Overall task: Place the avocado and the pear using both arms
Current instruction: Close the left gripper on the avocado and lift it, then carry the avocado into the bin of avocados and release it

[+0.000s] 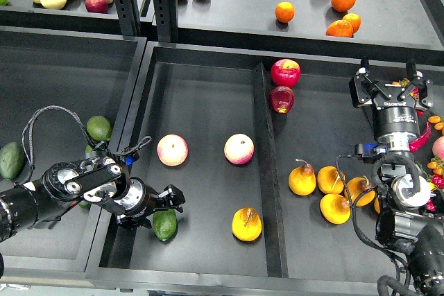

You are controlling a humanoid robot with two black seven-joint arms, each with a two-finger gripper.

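The dark green avocado [165, 225] lies on the floor of the middle tray [208, 95], near its front left corner. My left gripper [168, 203] reaches in low from the left, right above the avocado's upper end. Its fingers look spread, and the avocado rests on the tray. The bright yellow-orange pear [246, 224] lies in the same tray, near the front by the divider [264, 171]. My right gripper [388, 80] is open and empty, held high at the far right, well away from the pear.
Two pink-and-yellow apples [172, 150] [238, 148] lie mid-tray. Two red apples [285, 72] and several duller pears [302, 178] lie right of the divider. A lighter green avocado [98, 127] is in the left tray. Oranges [284, 11] sit on the upper shelf.
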